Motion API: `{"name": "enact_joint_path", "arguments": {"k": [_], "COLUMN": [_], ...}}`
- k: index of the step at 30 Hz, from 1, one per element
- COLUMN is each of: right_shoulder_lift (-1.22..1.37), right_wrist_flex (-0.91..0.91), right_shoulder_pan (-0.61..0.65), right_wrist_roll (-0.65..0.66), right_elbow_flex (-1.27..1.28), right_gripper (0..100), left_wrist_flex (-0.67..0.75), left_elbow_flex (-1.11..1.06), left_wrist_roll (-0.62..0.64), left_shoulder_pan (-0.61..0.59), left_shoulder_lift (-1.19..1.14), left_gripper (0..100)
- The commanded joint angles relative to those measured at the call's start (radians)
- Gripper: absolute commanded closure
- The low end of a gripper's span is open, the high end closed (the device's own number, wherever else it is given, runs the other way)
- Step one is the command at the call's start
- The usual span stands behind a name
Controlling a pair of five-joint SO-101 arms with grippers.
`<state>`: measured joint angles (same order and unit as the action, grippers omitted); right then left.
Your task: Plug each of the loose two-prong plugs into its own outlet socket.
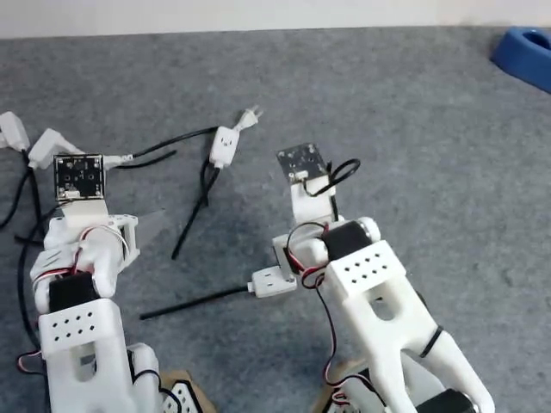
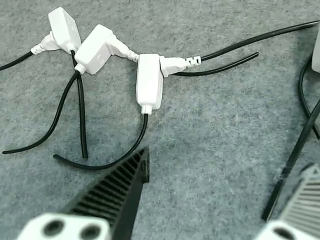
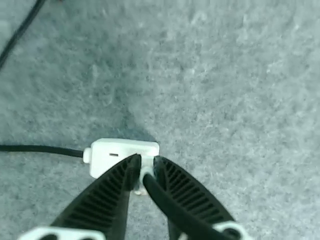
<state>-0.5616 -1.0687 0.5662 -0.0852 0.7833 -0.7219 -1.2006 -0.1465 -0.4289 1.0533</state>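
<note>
Socket block on black cord lies on grey carpet, touching right gripper at its tips; fingers clenched on a white piece at the block's edge, cannot tell if plug; left gripper released, jaws wide; mated plug-and-socket pair ahead of it.

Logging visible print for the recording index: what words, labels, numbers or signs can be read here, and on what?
None can be read.
Socket block with a plug in it: no print visible.
White block pinched by the right tool: one small dark mark, too blurred to read.
Wrist camera board: nothing legible.
</note>
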Motion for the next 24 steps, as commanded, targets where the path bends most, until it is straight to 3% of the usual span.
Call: {"name": "enact_joint_path", "arguments": {"k": [1,14,24], "right_shoulder_lift": [-0.008,-0.008,0.005], "right_wrist_flex": [0.056,0.087,0.045], "right_shoulder_pan": [-0.013,-0.016,-0.071], "right_wrist_roll": [-0.009,-0.012,-0.009], "right_elbow_flex": [0.031,0.056,-0.255], "right_gripper": [99.2,99.2,99.2], "left_wrist_flex": [0.02,0.02,0.015], "left_elbow_flex": [0.004,0.004,0.004], "left_wrist_roll": [0.006,0.006,-0.031], "left_shoulder_pan": [-0.007,-0.005,0.099], "left_shoulder_lift": [0.008,0.008,0.002], "left_gripper": [57,57,57]}}
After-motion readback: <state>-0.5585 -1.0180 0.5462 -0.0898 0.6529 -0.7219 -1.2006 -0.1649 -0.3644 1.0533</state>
